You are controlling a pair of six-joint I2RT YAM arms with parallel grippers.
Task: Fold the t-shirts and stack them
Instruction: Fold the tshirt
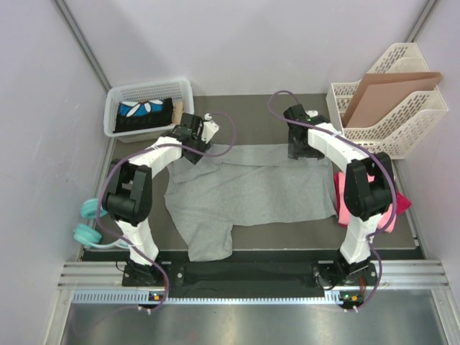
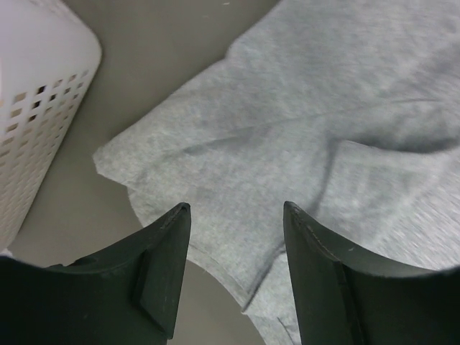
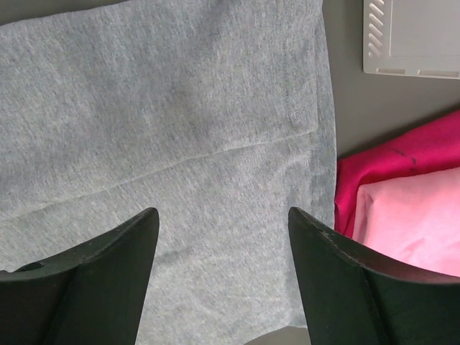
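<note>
A heather grey t-shirt [image 1: 244, 190] lies spread out and rumpled on the dark table mat, one sleeve trailing toward the near edge. My left gripper [image 1: 191, 153] hovers over its far left corner, open, with grey cloth [image 2: 287, 108] below the gap [image 2: 237, 208] and nothing held. Over the far right corner my right gripper [image 1: 297, 152] stands open as well [image 3: 223, 215], above flat grey fabric [image 3: 180, 108]. A pink t-shirt [image 1: 342, 210] [image 3: 410, 215] and a magenta one [image 1: 404, 203] [image 3: 388, 165] lie at the right, partly behind the right arm.
A white basket [image 1: 115, 108] [image 2: 36, 108] holding a dark flower-print cloth stands at the far left. At the far right a white file organiser [image 1: 402, 122] [image 3: 413, 36] carries a brown cardboard sheet [image 1: 388, 97]. Teal headphones [image 1: 88, 223] lie by the left arm.
</note>
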